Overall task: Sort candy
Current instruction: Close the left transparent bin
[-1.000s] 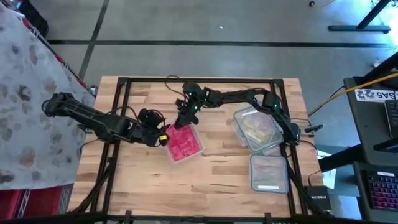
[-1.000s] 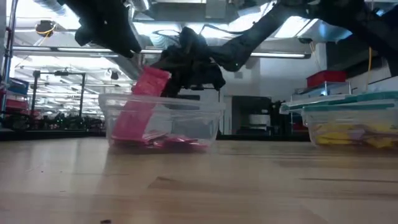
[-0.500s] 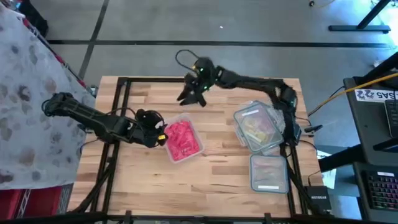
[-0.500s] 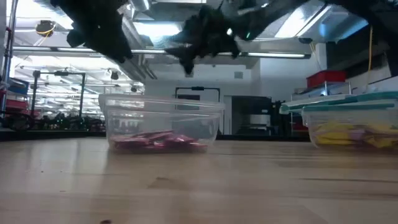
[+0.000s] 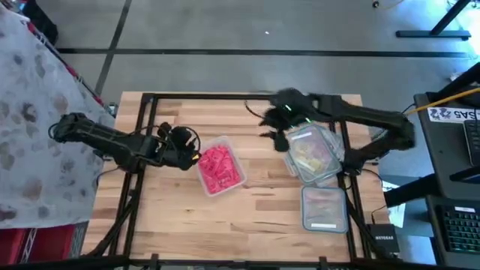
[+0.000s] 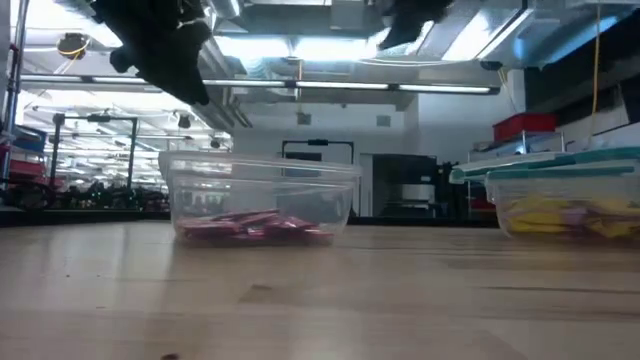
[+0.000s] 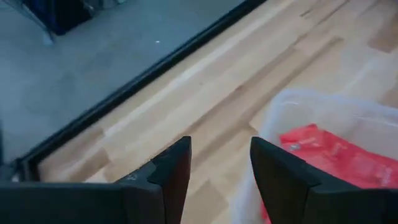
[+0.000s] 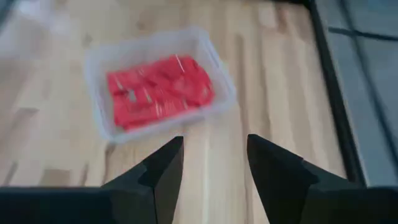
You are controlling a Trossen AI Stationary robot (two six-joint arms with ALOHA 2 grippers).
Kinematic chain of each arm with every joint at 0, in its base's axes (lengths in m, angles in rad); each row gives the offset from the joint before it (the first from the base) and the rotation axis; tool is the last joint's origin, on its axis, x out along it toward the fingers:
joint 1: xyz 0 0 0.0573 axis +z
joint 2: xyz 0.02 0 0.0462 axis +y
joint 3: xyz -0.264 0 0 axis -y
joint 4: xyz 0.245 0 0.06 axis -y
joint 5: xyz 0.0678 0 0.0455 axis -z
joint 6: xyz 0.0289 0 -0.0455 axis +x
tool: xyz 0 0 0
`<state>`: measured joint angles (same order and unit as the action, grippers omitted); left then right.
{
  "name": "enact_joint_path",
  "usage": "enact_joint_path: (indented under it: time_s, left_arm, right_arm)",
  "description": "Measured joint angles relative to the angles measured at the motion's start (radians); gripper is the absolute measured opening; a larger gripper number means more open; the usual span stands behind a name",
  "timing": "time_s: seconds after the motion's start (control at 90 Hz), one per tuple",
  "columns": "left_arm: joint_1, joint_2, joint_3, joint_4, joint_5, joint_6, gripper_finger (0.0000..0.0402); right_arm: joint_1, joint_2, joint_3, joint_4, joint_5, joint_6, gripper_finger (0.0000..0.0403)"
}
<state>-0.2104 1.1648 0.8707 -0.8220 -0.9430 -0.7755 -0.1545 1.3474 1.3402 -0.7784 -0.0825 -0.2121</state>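
The red candy (image 5: 219, 168) lay piled in an open clear tub (image 5: 225, 142) near the middle of the wooden worktop (image 5: 247, 214), filling most of its floor. In the low view the same pieces (image 6: 255, 227) sat flat on the tub's bottom, well below its rim (image 6: 260, 163).

The left end effector (image 5: 193, 155) hung just left of that tub, at its left edge. In the left wrist view its two dark fingers (image 7: 273, 171) stood apart with nothing between them, and the corner of the tub (image 7: 311, 102) with red candy (image 7: 326, 155) showed just beyond them.

The right end effector (image 5: 274, 132) hovered above the worktop between the red tub and a second tub (image 5: 313, 156) to the right, close to that tub's far left corner. In the right wrist view its fingers (image 8: 277, 168) were parted and empty, and the red candy (image 8: 160, 90) in its tub (image 8: 217, 65) showed farther off over bare wood.

The second tub held yellow candy (image 5: 309, 154) and stood with a lid resting on top; in the low view the yellow pieces (image 6: 570, 218) showed through its clear wall under a teal-edged lid (image 6: 545, 165). A third lidded tub (image 5: 324, 208) sat nearer on the right side of the worktop, just beside the yellow one; its contents were too faint to tell.
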Motion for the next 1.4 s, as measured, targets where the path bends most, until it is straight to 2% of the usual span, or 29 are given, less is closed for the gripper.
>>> enact_joint_path:
  time_s: [0.1, 0.178, 0.278, 0.422, 0.556, 0.733, 0.9, 1.1, 1.222, 1.4]
  left_arm:
    - [0.015, 0.0, 0.0, 0.002, -0.004, 0.007, 0.0151]
    - [0.014, 0.0, 0.0, 0.002, -0.001, 0.004, 0.0151]
    - [-0.001, 0.0, 0.0, 0.003, 0.048, -0.031, 0.0151]
    - [-0.045, 0.001, 0.0, 0.009, 0.116, -0.114, 0.0151]
    - [-0.108, 0.001, 0.0, 0.049, 0.122, -0.184, 0.0151]
    - [-0.158, 0.001, 0.0, 0.088, 0.116, -0.184, 0.0151]
    - [-0.163, 0.001, 0.0, 0.112, 0.104, -0.124, 0.0151]
    - [-0.164, 0.011, 0.0, 0.107, 0.105, -0.05, 0.0151]
    - [-0.165, 0.03, 0.0, 0.105, 0.117, -0.024, 0.0151]
    - [-0.176, 0.067, 0.0, 0.105, 0.129, 0.009, 0.0151]
  right_arm:
    - [0.15, -0.131, -0.144, 0.0, 0.212, 0.17, 0.0165]
    - [0.259, -0.22, -0.238, -0.001, 0.314, 0.323, 0.0165]
    - [0.357, -0.294, -0.337, 0.025, 0.29, 0.488, 0.0166]
    - [0.425, -0.311, -0.41, 0.054, 0.245, 0.444, 0.0166]
    - [0.492, -0.274, -0.405, -0.05, 0.193, 0.361, 0.0173]
    - [0.657, -0.217, -0.325, -0.286, 0.152, 0.419, 0.0208]
    - [0.793, -0.139, -0.26, -0.501, 0.271, 0.498, 0.0241]
    - [0.887, -0.029, -0.262, -0.534, 0.344, 0.505, 0.0261]
    - [0.917, 0.043, -0.262, -0.543, 0.415, 0.578, 0.026]
    - [0.914, 0.125, -0.262, -0.644, 0.408, 0.731, 0.026]
